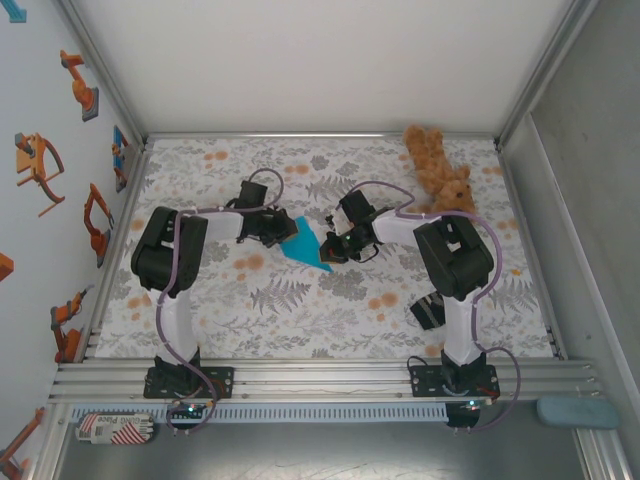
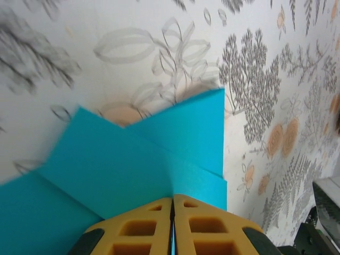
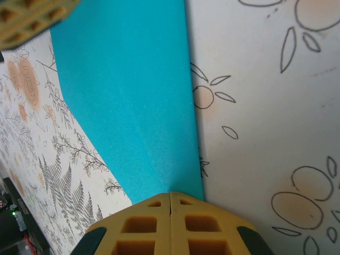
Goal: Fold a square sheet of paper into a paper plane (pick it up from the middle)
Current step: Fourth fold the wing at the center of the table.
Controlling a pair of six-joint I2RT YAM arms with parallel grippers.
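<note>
Yellow fingers of the left gripper [image 2: 172,204] sit at the bottom of the left wrist view. They are pressed together with a sliver of blue in the slit, so it is clamped on the sheet of paper [image 2: 133,164]. The paper is already creased: two flaps overlap and leave a notch at the far edge, with the table [image 2: 265,79] print visible through it. Judged very light and thin, limp away from the creases, a little stiffer along them. It would tear or crumple easily. A pinch on a folded edge or corner looks safer than the flat middle.

Right wrist view: the right gripper [image 3: 170,199] is fully closed. The narrow end of the paper runs into its tips and looks pinched there. The sheet seems close to the table, with a soft shadow beside its right edge. One faint crease runs lengthwise. With both ends held, pulling apart could rip it, and slack would let it sag.

Top view: the paper shows as a blue wedge between the two grippers, around the middle of the table. The surface is a pale print of grey ferns and orange flowers, flat and matte, likely with some grip. A teddy bear [image 1: 440,170] lies at the far right corner, well apart. White walls [image 1: 300,60] close the space, with robot stickers [image 1: 40,165] on the left one. A metal rail [image 1: 320,375] runs along the near edge.
</note>
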